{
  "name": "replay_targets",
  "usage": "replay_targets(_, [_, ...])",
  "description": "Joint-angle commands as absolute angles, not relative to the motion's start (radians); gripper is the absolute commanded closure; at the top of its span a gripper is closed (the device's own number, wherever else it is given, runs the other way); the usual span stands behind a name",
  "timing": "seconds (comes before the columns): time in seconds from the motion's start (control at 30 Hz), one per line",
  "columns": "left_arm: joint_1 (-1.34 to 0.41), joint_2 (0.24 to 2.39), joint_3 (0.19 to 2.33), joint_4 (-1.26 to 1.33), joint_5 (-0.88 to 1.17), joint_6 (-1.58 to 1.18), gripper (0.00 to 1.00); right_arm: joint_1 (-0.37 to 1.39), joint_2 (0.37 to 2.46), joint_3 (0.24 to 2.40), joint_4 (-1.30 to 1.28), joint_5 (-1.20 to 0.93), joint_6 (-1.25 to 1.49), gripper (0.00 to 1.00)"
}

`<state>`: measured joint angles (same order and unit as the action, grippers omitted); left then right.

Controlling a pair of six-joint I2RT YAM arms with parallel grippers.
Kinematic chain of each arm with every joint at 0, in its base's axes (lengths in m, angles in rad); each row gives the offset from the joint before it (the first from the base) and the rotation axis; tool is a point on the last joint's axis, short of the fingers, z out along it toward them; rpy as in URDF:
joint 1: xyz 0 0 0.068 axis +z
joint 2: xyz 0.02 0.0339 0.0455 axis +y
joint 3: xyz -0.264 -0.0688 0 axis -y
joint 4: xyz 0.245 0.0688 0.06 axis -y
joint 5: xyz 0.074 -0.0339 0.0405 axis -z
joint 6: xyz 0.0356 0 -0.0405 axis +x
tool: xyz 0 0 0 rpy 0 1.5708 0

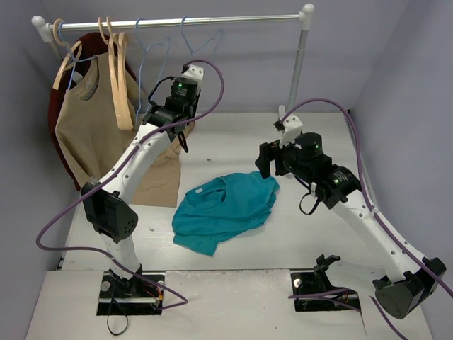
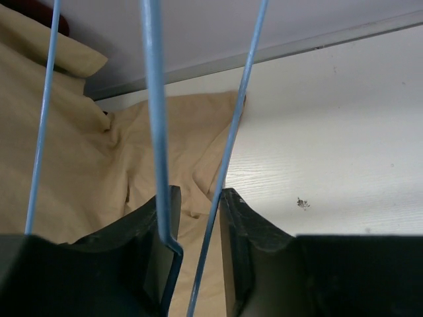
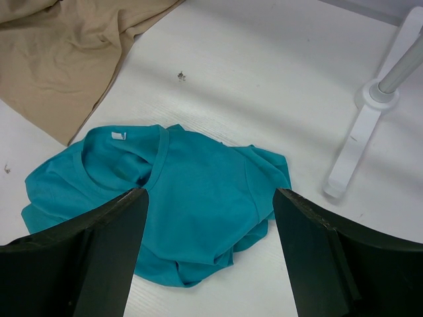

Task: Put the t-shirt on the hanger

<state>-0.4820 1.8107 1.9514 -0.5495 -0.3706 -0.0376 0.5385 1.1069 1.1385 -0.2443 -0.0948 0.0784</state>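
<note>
The teal t-shirt (image 1: 223,209) lies crumpled on the white table, neck opening to the left; it also shows in the right wrist view (image 3: 192,198). My right gripper (image 1: 265,159) hovers above its right side, wide open and empty (image 3: 210,195). The light-blue wire hanger (image 1: 144,78) hangs from the rail. My left gripper (image 1: 159,113) is at its lower part. In the left wrist view two strands of the hanger (image 2: 153,99) run between the jaws (image 2: 199,195), which stand narrowly apart, one strand against the left finger.
A white rail (image 1: 177,23) on a post (image 1: 299,64) spans the back, its foot in the right wrist view (image 3: 357,142). A tan sleeveless top (image 1: 88,127) and wooden hangers (image 1: 120,78) hang left. Tan cloth (image 1: 159,177) lies below them. Another blue hanger (image 1: 192,42) hangs mid-rail.
</note>
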Motion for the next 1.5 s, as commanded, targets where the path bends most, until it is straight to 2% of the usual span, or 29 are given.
replay_targets(0.0, [-0.472, 1.761, 1.971, -0.519, -0.350, -0.046, 0.72, 0.543, 1.098, 1.147, -0.178, -0.104, 0.086, 0.21])
replay_targets(0.03, [-0.472, 1.758, 1.971, -0.514, -0.345, -0.045, 0.78, 0.543, 1.098, 1.149, -0.179, -0.104, 0.086, 0.21])
replay_targets(0.13, [-0.469, 1.744, 1.971, -0.500, -0.328, -0.043, 0.86, 0.543, 1.098, 1.150, -0.181, -0.104, 0.089, 0.21])
replay_targets(0.33, [-0.465, 1.720, 1.983, -0.491, -0.318, -0.038, 0.91, 0.543, 1.095, 1.155, -0.186, -0.104, 0.091, 0.21])
replay_targets(0.47, [-0.463, 1.697, 1.985, -0.465, -0.331, -0.028, 1.00, 0.543, 1.092, 1.154, -0.187, -0.104, 0.095, 0.21])
replay_targets(0.7, [-0.463, 1.669, 2.029, -0.453, -0.348, -0.003, 1.00, 0.543, 1.091, 1.160, -0.193, -0.107, 0.097, 0.21])
replay_targets(0.9, [-0.463, 1.591, 1.985, -0.434, -0.302, -0.003, 1.00, 0.543, 1.091, 1.164, -0.204, -0.106, 0.097, 0.21])
replay_targets(1.07, [-0.463, 1.467, 1.821, -0.445, -0.256, -0.017, 1.00, 0.543, 1.089, 1.164, -0.212, -0.109, 0.097, 0.21])
replay_targets(1.47, [-0.463, 1.110, 1.424, -0.596, 0.000, -0.043, 1.00, 0.543, 1.127, 1.126, -0.201, -0.144, 0.120, 0.22])
